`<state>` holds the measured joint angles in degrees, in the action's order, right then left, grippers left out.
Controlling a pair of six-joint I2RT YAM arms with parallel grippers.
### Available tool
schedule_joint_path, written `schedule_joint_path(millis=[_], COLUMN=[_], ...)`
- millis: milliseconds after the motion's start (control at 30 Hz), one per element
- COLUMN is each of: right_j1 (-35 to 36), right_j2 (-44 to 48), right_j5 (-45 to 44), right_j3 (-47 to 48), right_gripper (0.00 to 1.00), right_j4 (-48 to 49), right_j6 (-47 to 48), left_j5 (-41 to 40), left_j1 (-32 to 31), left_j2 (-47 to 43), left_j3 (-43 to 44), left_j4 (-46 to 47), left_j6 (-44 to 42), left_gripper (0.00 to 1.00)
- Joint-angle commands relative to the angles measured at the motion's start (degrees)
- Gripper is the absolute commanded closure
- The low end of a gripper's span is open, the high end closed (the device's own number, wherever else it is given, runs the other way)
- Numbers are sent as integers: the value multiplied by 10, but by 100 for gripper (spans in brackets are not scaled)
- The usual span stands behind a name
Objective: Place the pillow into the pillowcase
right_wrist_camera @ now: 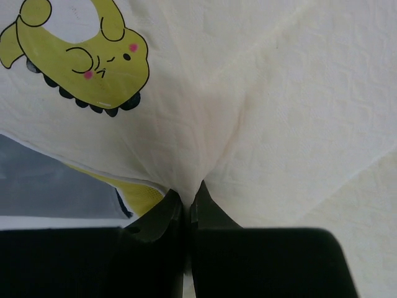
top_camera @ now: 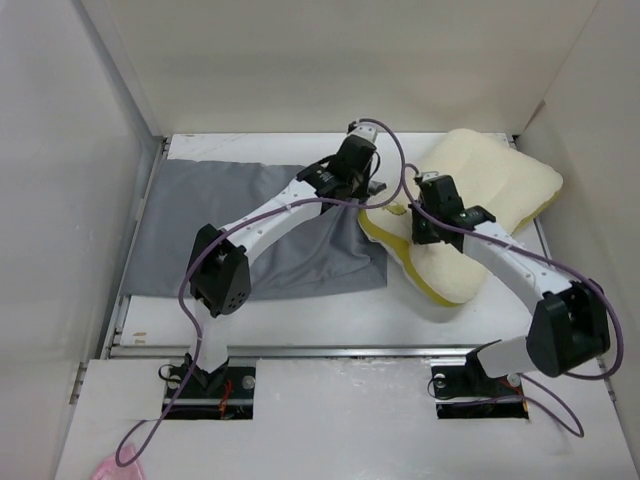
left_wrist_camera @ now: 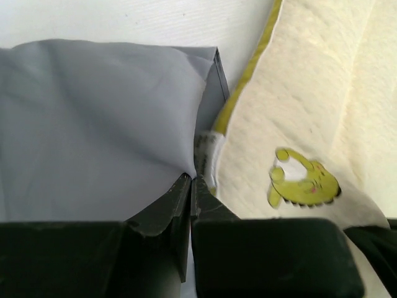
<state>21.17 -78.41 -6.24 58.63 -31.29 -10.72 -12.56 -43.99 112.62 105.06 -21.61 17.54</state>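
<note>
The cream pillow [top_camera: 490,200] with a yellow edge band lies at the right of the table, beside the grey pillowcase [top_camera: 240,225] spread flat at the left. My left gripper [top_camera: 368,187] is shut on the pillowcase's right edge [left_wrist_camera: 124,124], pinching the grey fabric next to the pillow [left_wrist_camera: 322,93]. My right gripper [top_camera: 425,215] is shut on the pillow's cream cover [right_wrist_camera: 279,93], bunching it between the jaws near the yellow logo [right_wrist_camera: 80,56]. The logo also shows in the left wrist view [left_wrist_camera: 304,180].
White walls [top_camera: 60,200] close in the table on the left, back and right. A metal rail [top_camera: 330,350] runs along the near edge. Purple cables [top_camera: 190,330] trail from both arms. Bare white table [top_camera: 300,310] shows in front of the pillowcase.
</note>
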Motion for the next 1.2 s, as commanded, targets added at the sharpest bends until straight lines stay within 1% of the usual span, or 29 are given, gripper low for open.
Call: schedule_joint_path(millis=[0,33,100,133,167,267,300,367,433,467,500,533,633,667,733,767,800,833,867,933,967,1033,1067,1100,1133,1167], right_j1=[12,12,12,12,12,12,12,12,12,12,17,17,49,59,92,105,116,134,140,146,146,146,146,146,141,141], right_j2=[-44,-60,-112,-131,-169,-212,-234,-249,-254,-259,-259,-259,-259,-259,-248,-235,-228,-221,-216,-210,-210,-235,-242,-248,-248,-248], right_j5=[-52,-66,-84,-94,-100,-100,-91,-68,-53,-21,-11,-11,-37,-43,-112,-145,-182,-229,-235,-236,-236,-274,-316,-336,-356,-394], right_j3=[67,109,158,212,241,324,337,351,341,333,315,306,293,293,279,265,247,206,186,143,142,148,167,176,184,184], right_gripper=[100,100,100,100,100,100,100,100,100,100,100,100,100,100,100,100,100,100,100,100,96,96,96,98,100,100], right_j4=[49,49,49,49,36,36,36,46,95,119,175,199,270,279,269,269,264,264,285,301,309,273,252,200,174,152], right_j6=[-13,-22,-30,-36,-41,-47,-47,-61,-106,-119,-137,-181,-229,-248,-293,-336,-369,-395,-422,-431,-431,-431,-431,-431,-431,-431], left_j5=[10,10,10,17,31,42,42,59,84,89,90,90,95,83,68,68,68,78,84,94,94,89,81,60,44,32], left_j1=[-22,-22,-35,-35,-40,-51,-51,-56,-56,-56,-56,-56,-56,-56,-51,-44,-29,-23,-18,-12,-12,-12,-12,-12,-12,-6], left_j2=[-35,-46,-64,-71,-79,-104,-109,-122,-122,-128,-128,-128,-133,-133,-123,-117,-110,-110,-110,-110,-117,-140,-151,-162,-182,-191], left_j3=[-13,-18,-24,-33,-49,-77,-84,-95,-100,-100,-95,-90,-83,-77,-57,-49,-42,-42,-42,-42,-42,-42,-54,-62,-70,-78], left_j4=[-4,-4,-10,-10,-10,-10,-10,3,9,9,9,9,14,14,9,1,1,1,1,1,1,1,1,1,6,6], left_j6=[-15,-15,-15,-15,-15,-8,-1,4,4,4,4,9,9,9,21,31,42,49,55,55,50,44,43,43,38,38], left_gripper=[100,100,100,100,100,100,100,100,100,100,100,100,100,100,100,100,100,100,100,100,100,100,100,100,100,100])
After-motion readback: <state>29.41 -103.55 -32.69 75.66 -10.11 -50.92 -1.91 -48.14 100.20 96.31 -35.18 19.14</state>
